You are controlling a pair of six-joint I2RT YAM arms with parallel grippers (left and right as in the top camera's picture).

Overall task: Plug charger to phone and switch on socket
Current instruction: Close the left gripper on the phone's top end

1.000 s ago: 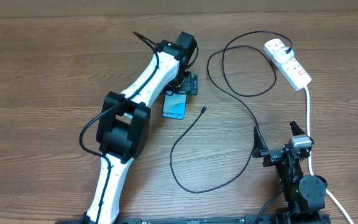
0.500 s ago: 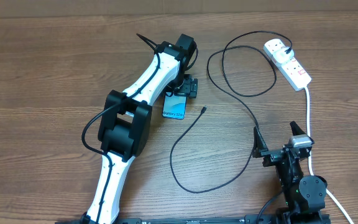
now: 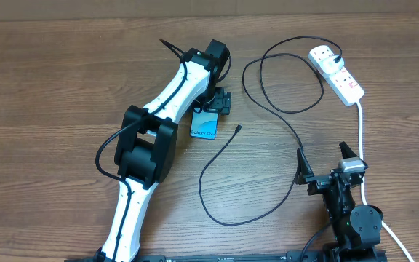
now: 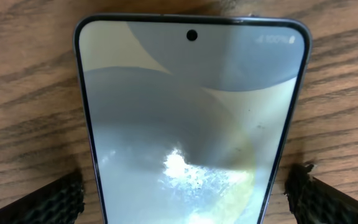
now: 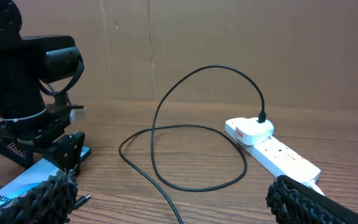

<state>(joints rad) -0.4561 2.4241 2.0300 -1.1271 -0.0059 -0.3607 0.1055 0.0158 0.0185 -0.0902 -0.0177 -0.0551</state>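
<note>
**Left gripper straddling the phone, charger not yet plugged in**

The left gripper (image 3: 220,102) hung over the phone (image 3: 204,125), which lay flat near the middle of the table (image 3: 49,87), somewhat toward the far edge. In the left wrist view its fingertips (image 4: 42,200) stood spread on either side of the phone, with a sliver of wood showing on each side, so nothing was clamped.

Just to the right of the phone lay the charger's plug tip (image 3: 238,129), near it but not in it. The charger cable (image 3: 200,185) looped toward the near edge, then ran back up to the white adapter (image 3: 324,55), seated in the power strip (image 3: 344,80) near the far right corner. The right gripper (image 3: 324,161) waited at the near right edge, fingers wide and empty.

The step in hand looked like securing the phone. Next would likely be closing on its sides to steady it. The right arm would then need to pick up the plug tip and line it up with the port.
</note>
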